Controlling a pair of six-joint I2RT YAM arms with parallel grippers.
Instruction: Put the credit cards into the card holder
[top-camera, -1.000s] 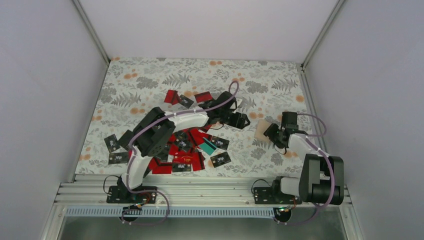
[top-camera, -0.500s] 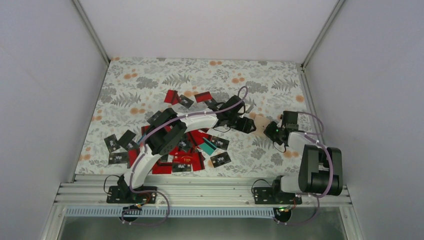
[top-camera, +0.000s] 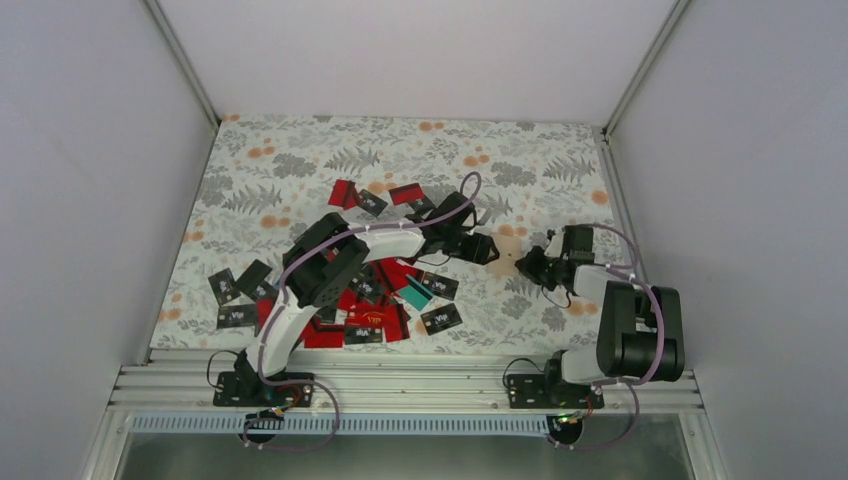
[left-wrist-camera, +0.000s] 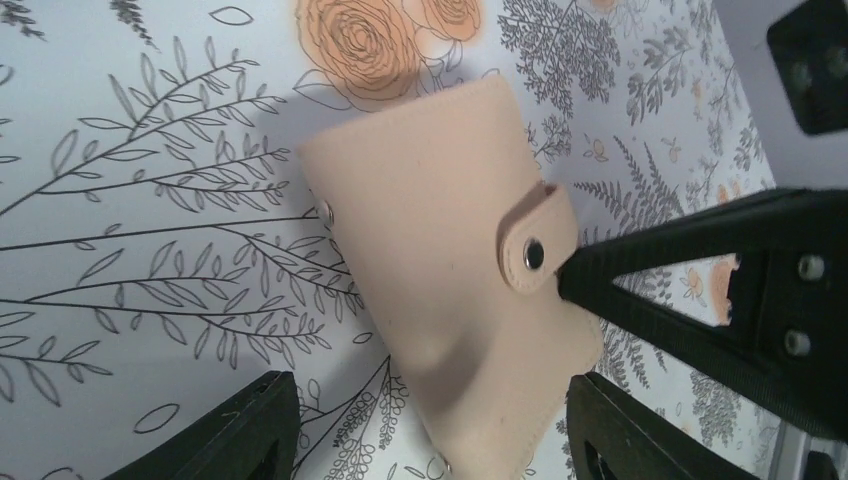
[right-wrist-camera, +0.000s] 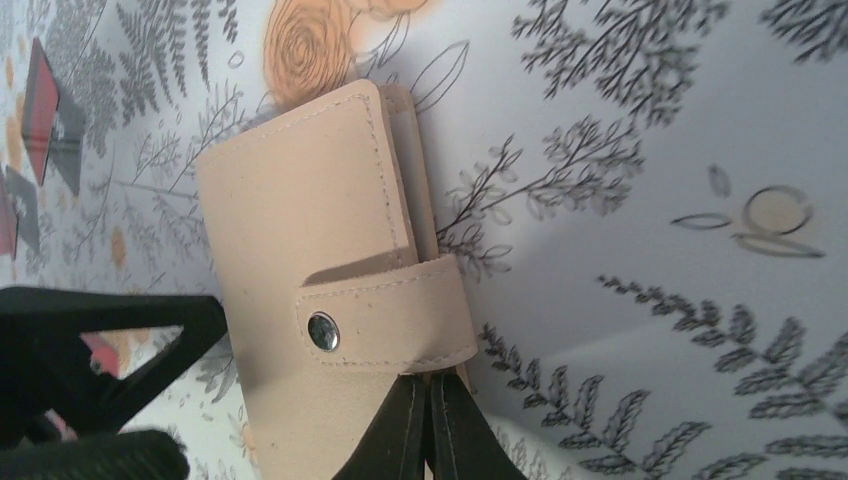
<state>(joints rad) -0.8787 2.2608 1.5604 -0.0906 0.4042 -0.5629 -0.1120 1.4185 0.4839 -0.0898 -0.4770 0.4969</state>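
Observation:
The tan card holder (left-wrist-camera: 430, 250) lies closed on the floral cloth, its snap strap (right-wrist-camera: 385, 320) fastened. My left gripper (left-wrist-camera: 430, 445) hovers over it, open, with the holder's near corner between the fingers (left-wrist-camera: 235, 430) and no contact. My right gripper (right-wrist-camera: 428, 392) is shut, its tips pressed against the strap's end; I cannot tell whether they pinch it. In the top view the holder (top-camera: 508, 256) sits between the left gripper (top-camera: 487, 248) and the right gripper (top-camera: 530, 265). The credit cards (top-camera: 370, 300), red, black and one teal, lie heaped under the left arm.
More cards lie at the back (top-camera: 375, 198) and the left (top-camera: 232, 300) of the heap. The right wall's rail (top-camera: 615, 190) runs close behind the right arm. Red and black cards (right-wrist-camera: 45, 110) show at the left edge of the right wrist view.
My left arm has lowered its gripper over the card holder, its jaws narrowing a little. My right gripper has shut and pushed left against the holder's strap.

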